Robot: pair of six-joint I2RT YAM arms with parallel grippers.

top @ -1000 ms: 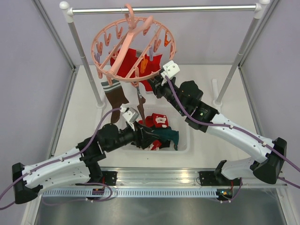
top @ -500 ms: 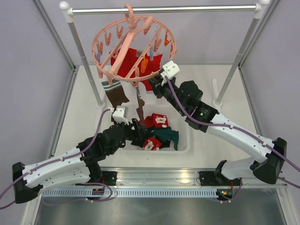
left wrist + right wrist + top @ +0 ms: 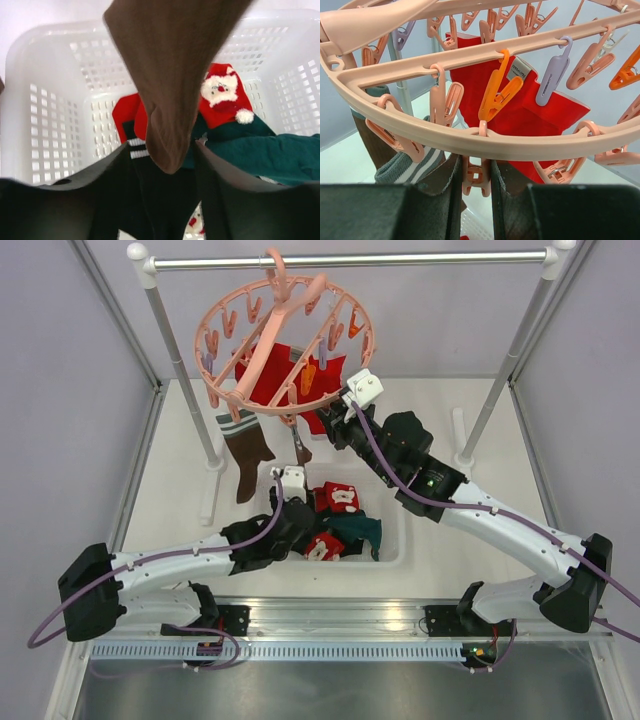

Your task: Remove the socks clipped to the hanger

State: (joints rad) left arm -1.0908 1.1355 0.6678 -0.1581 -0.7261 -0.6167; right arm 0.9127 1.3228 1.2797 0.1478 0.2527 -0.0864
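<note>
The left gripper (image 3: 161,165) is low inside the white basket (image 3: 55,115). Its fingers stand well apart and hold nothing. The toe of a brown sock (image 3: 170,85) hangs from above into the gap between them; I cannot tell if it touches a finger. Farther in the basket lie a red Santa sock (image 3: 220,102), a dark teal sock (image 3: 260,150) and a black sock with white stripes (image 3: 135,147).

The right gripper (image 3: 476,175) is up at the near edge of the hanger (image 3: 520,135). Its fingers are closed narrowly on a pink clip (image 3: 476,181) that dangles from the ring. A red sock (image 3: 520,110) is clipped just beyond it. A striped-cuff sock (image 3: 245,450) hangs at the left side of the hanger.
</note>
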